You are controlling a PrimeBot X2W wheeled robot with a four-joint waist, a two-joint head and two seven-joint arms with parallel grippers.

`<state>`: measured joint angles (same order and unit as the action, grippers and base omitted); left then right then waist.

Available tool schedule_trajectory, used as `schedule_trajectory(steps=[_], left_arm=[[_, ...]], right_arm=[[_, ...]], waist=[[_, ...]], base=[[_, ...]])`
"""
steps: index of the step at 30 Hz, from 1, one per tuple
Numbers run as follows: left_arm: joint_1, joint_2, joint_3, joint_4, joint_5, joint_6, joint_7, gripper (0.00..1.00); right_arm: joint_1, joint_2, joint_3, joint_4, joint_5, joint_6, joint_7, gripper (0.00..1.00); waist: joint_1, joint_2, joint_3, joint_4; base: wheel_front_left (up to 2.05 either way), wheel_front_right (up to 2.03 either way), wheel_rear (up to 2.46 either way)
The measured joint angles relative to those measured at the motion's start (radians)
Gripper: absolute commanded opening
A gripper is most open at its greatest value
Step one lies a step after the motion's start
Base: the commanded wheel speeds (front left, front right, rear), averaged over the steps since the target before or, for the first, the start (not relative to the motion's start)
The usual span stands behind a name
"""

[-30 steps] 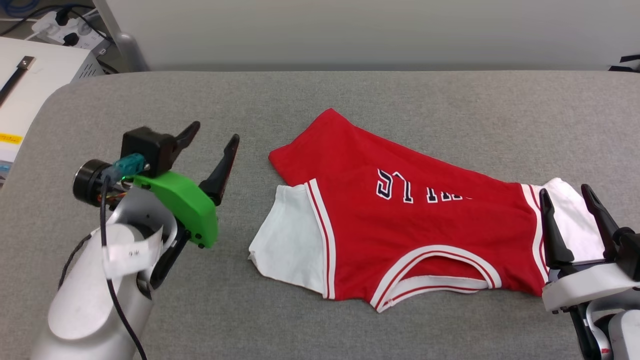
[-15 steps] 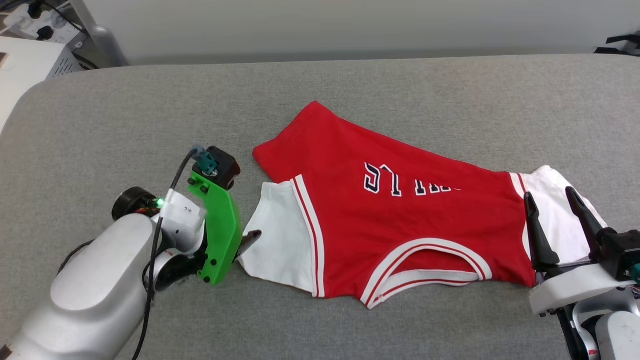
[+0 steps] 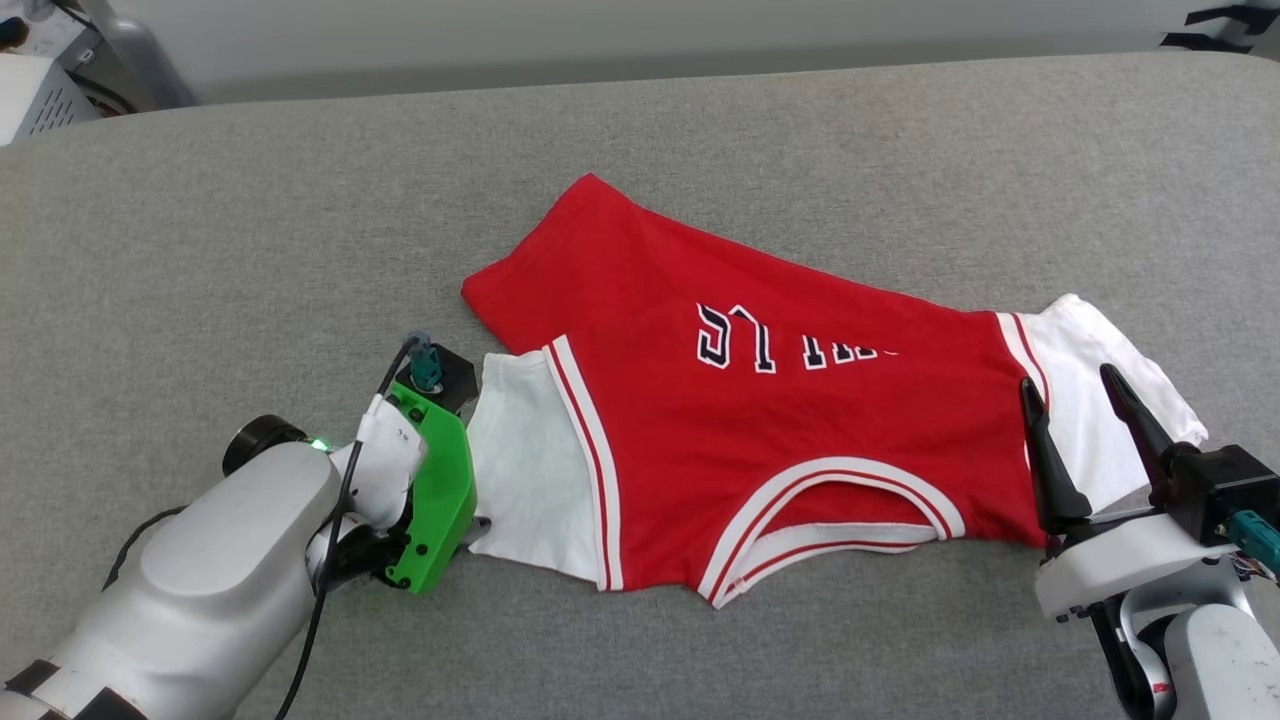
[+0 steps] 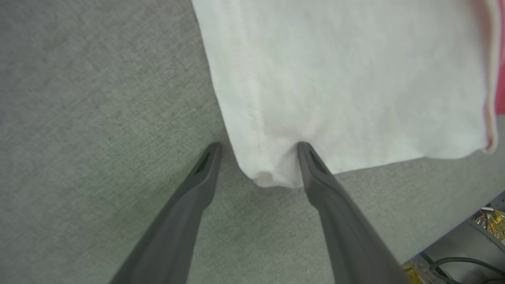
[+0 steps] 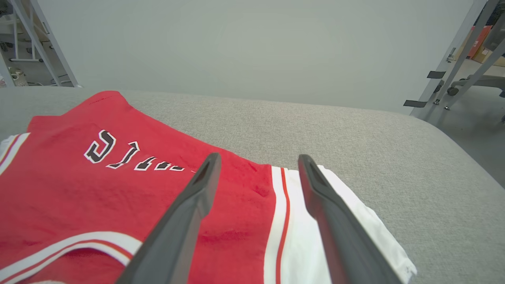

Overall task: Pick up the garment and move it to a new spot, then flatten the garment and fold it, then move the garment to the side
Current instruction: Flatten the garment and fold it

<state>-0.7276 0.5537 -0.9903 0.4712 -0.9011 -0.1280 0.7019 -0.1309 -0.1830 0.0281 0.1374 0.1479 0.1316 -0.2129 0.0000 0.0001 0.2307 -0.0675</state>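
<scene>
The garment (image 3: 760, 440) is a red jersey with white sleeves and black lettering, lying folded across the grey table (image 3: 250, 250). My left gripper (image 4: 258, 146) is low on the table and open. The near corner of the left white sleeve (image 4: 339, 86) lies between its fingers, and one fingertip (image 4: 305, 152) touches the cloth. In the head view that gripper (image 3: 480, 523) is mostly hidden under its green mount. My right gripper (image 3: 1067, 380) stands open over the seam of the right sleeve (image 3: 1090, 350), its fingers (image 5: 197, 197) above the cloth with nothing held. The garment (image 5: 98, 185) spreads to their left.
Pale equipment (image 3: 40, 90) sits beyond the table's far left corner. A plain wall runs behind the table. Metal frame legs (image 5: 453, 59) stand off the table's right end, where its rounded edge (image 5: 453, 157) drops to the floor.
My left arm has swung down and to the right, bringing its open fingers onto the left sleeve's corner. The head view has shifted. The right gripper keeps its place at the right sleeve.
</scene>
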Motion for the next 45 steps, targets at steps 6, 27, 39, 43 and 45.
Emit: schedule_trajectory(steps=[6,27,39,43,45], left_arm=[[-0.044,0.019,-0.084,0.012,-0.035,0.0,-0.023,0.0],[0.013,0.262,0.072,-0.101,-0.149,0.052,-0.482,0.0],[0.071,0.305,0.085,-0.272,-0.144,0.15,-0.522,0.0],[0.07,0.31,0.087,-0.303,-0.132,0.16,-0.53,0.0],[0.07,0.311,0.09,-0.317,-0.128,0.168,-0.535,0.0]], right_arm=[[-0.002,-0.004,0.001,0.027,0.005,0.0,-0.012,1.0],[-0.074,-0.261,-0.018,-0.026,0.056,0.0,0.126,1.0],[-0.146,-0.565,0.268,-0.207,0.454,0.0,0.792,1.0],[-0.168,-0.605,0.328,-0.212,0.522,0.0,0.943,1.0],[-0.173,-0.611,0.353,-0.198,0.533,0.0,0.982,1.0]], waist=[[0.0,0.0,0.0,-0.01],[0.0,0.0,-0.081,0.036],[0.0,0.0,-0.058,0.051],[0.0,0.0,-0.039,0.053],[0.0,0.0,-0.027,0.056]], base=[[0.0,0.0,0.0],[0.0,0.0,0.0],[0.0,0.0,0.0],[0.0,0.0,0.0],[0.0,0.0,0.0]])
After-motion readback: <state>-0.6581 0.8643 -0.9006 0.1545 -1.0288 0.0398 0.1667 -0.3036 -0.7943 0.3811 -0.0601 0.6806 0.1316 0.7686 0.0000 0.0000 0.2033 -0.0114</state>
